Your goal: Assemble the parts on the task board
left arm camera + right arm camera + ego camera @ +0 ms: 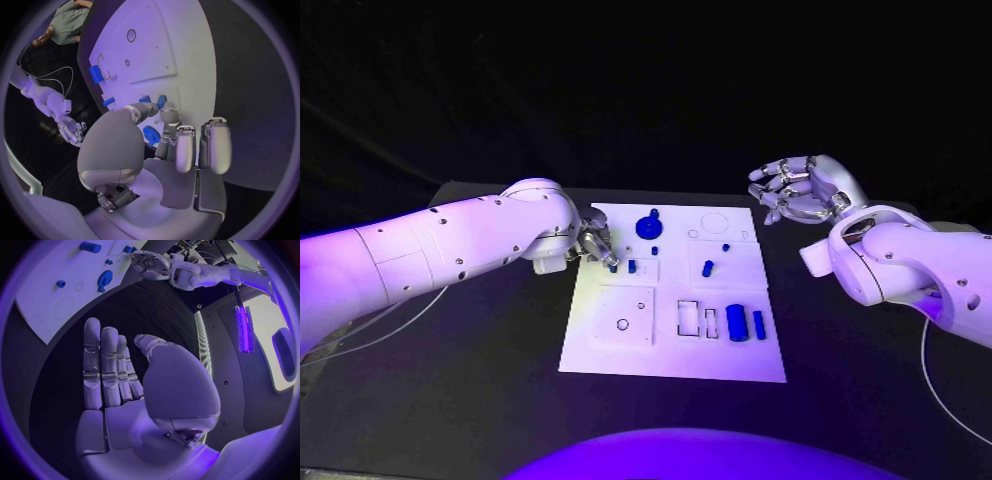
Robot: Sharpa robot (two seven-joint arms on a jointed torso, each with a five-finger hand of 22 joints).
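The white task board lies in the middle of the table. My left hand reaches over its far left part, thumb and a finger pointing down at two small blue pegs. In the left wrist view those pegs lie at the fingertips, with one held between them. A round blue part sits at the far middle, and it also shows beside my palm. My right hand hangs raised off the board's far right corner, its palm empty and its fingers partly curled.
More small blue pegs stand mid-board, and two larger blue cylinders lie at the near right beside empty rectangular slots. A round recess marks the far right. Black table surrounds the board.
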